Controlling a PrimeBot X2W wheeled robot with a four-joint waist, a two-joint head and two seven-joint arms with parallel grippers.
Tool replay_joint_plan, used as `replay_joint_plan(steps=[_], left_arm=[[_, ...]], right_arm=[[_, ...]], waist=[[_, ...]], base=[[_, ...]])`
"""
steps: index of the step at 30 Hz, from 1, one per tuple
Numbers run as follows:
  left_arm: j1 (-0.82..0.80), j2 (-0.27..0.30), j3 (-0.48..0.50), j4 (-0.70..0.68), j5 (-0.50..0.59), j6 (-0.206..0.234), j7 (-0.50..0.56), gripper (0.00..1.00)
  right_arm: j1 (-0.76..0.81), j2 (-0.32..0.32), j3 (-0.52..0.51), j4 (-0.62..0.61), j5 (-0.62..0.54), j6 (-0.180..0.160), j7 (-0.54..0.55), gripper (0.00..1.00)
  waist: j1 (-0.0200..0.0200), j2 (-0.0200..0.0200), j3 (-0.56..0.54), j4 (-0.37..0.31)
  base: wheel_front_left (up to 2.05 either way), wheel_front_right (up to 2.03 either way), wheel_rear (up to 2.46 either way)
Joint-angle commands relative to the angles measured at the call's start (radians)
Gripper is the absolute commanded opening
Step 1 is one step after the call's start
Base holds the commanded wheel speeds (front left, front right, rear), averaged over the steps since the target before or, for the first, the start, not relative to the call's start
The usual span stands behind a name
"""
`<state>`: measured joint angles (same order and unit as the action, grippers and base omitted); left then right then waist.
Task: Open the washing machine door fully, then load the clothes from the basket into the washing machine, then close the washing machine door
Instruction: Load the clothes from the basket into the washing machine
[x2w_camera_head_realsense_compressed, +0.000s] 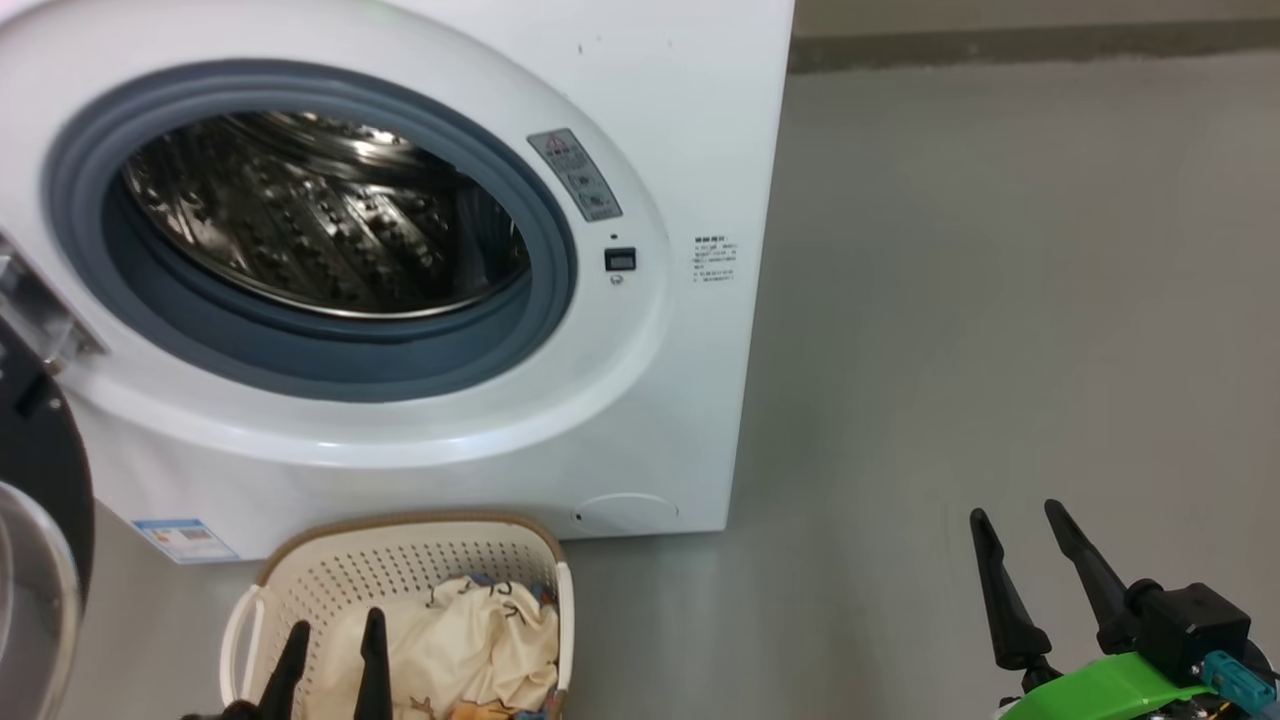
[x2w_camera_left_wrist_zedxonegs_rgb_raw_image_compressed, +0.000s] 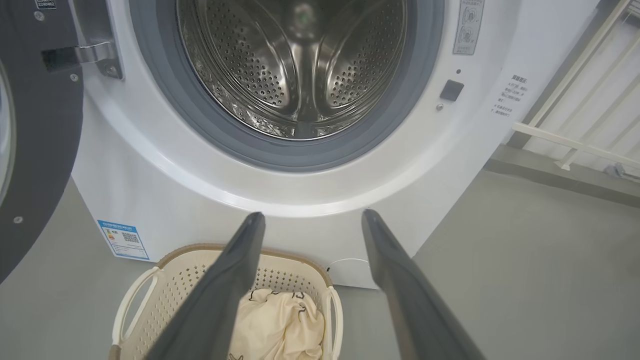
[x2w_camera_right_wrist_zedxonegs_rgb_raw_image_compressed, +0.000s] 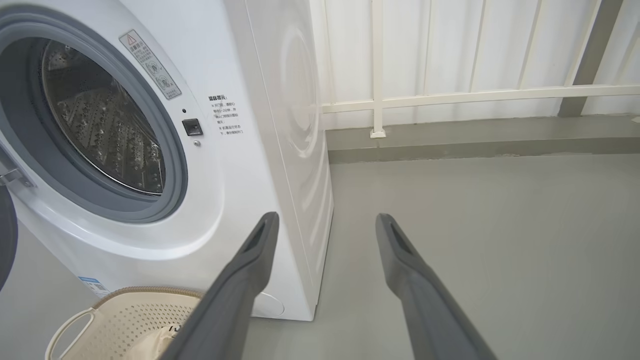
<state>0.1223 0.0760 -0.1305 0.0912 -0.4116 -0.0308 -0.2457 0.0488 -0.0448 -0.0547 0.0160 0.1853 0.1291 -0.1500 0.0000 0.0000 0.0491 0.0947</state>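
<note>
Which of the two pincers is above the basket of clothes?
The left pincer, open, hangs above the basket and the clothes; the right pincer, also open, is over bare floor beside the washing machine.

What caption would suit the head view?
Open left gripper poised over the basket of clothes before the open washing machine.

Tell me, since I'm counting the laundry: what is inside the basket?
The basket holds a crumpled cream cloth with dark printed lines. Whatever lies beneath it is covered, so I cannot count pieces.
</note>
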Motion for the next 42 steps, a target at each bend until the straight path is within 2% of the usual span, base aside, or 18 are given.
replay_joint_plan(steps=[1, 10, 15, 23, 31, 38, 42], left_arm=[[-0.053, 0.015, 0.027, -0.01, 0.008, 0.001, -0.002, 1.0], [-0.166, 0.048, 0.017, 0.192, 0.025, -0.019, -0.003, 1.0], [-0.254, 0.072, -0.008, 0.333, 0.045, -0.046, -0.006, 1.0], [-0.446, 0.138, -0.068, 0.575, 0.092, -0.078, 0.003, 1.0], [-0.609, 0.19, -0.113, 0.755, 0.115, -0.092, 0.014, 1.0], [-0.722, 0.229, -0.161, 0.917, 0.095, -0.099, 0.056, 1.0], [-0.786, 0.256, -0.226, 0.969, 0.063, -0.1, 0.093, 1.0]], right_arm=[[-0.034, -0.005, 0.018, -0.028, -0.009, 0.002, 0.002, 1.0], [-0.062, -0.005, 0.002, -0.056, -0.046, 0.002, 0.015, 1.0], [-0.089, -0.005, 0.005, -0.079, -0.056, 0.002, 0.016, 1.0], [-0.13, -0.005, 0.007, -0.101, -0.062, 0.002, 0.002, 1.0], [-0.17, -0.005, 0.024, -0.092, -0.048, 0.002, -0.027, 1.0], [-0.208, -0.005, 0.059, -0.076, -0.035, 0.002, -0.055, 1.0], [-0.226, -0.005, 0.065, -0.069, -0.03, 0.002, -0.068, 1.0]], waist=[[0.0, 0.0, 0.039, -0.015], [0.0, 0.0, 0.193, -0.068], [0.0, 0.0, 0.285, -0.108], [0.0, 0.0, 0.438, -0.178], [0.0, 0.0, 0.541, -0.236], [0.0, 0.0, 0.616, -0.287], [0.0, 0.0, 0.665, -0.31]], base=[[0.0, 0.0, 0.0], [0.0, 0.0, 0.0], [0.0, 0.0, 0.0], [0.0, 0.0, 0.0], [0.0, 0.0, 0.0], [0.0, 0.0, 0.0], [0.0, 0.0, 0.0]])
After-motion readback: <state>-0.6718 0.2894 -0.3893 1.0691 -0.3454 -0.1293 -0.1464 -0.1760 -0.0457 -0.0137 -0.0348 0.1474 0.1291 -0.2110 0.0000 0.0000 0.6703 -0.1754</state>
